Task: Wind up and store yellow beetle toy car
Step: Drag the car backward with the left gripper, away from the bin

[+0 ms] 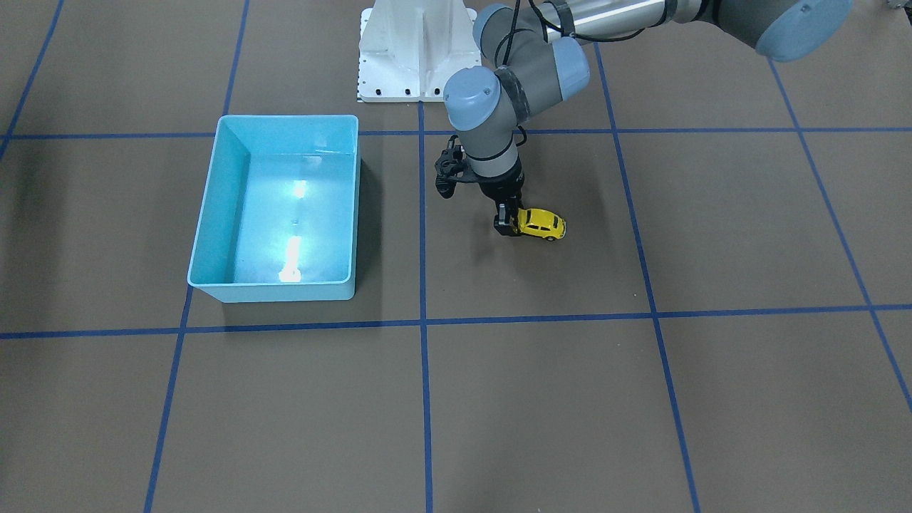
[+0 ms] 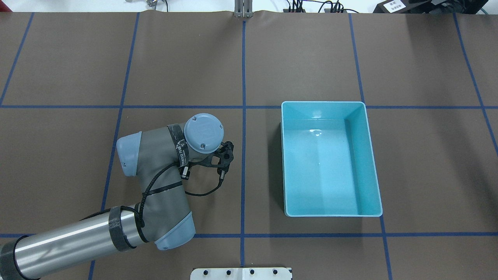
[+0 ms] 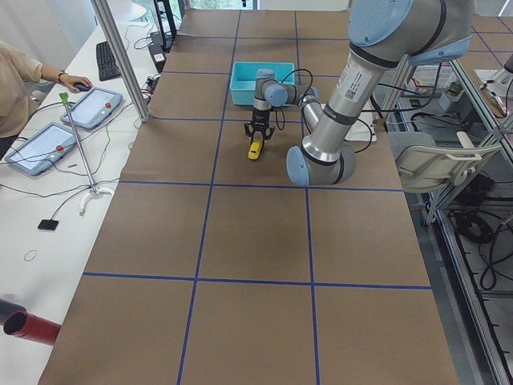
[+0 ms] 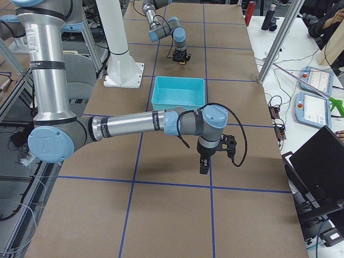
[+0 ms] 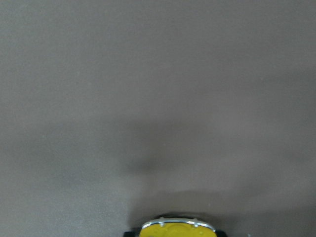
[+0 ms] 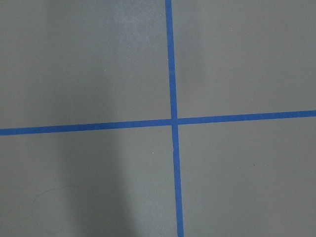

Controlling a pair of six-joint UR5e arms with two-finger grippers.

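- left gripper (image 1: 509, 224) points down at a slant, pinching one end of the yellow beetle toy car (image 1: 543, 225)
- car is low over the table (image 1: 712, 399), outside the light-blue bin (image 1: 226, 187), with a blue tape line (image 1: 422, 235) between them
- right gripper (image 4: 203, 166) hangs above the table; can't tell whether it is spread or pressed together

Most of toy car (image 5: 177, 230) offscreen

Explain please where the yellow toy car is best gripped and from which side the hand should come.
Grip the yellow beetle toy car across its narrow width, by the two flatter door sides, coming straight down from above. It stands on its wheels on the table, and its rounded roof and ends would likely slip.
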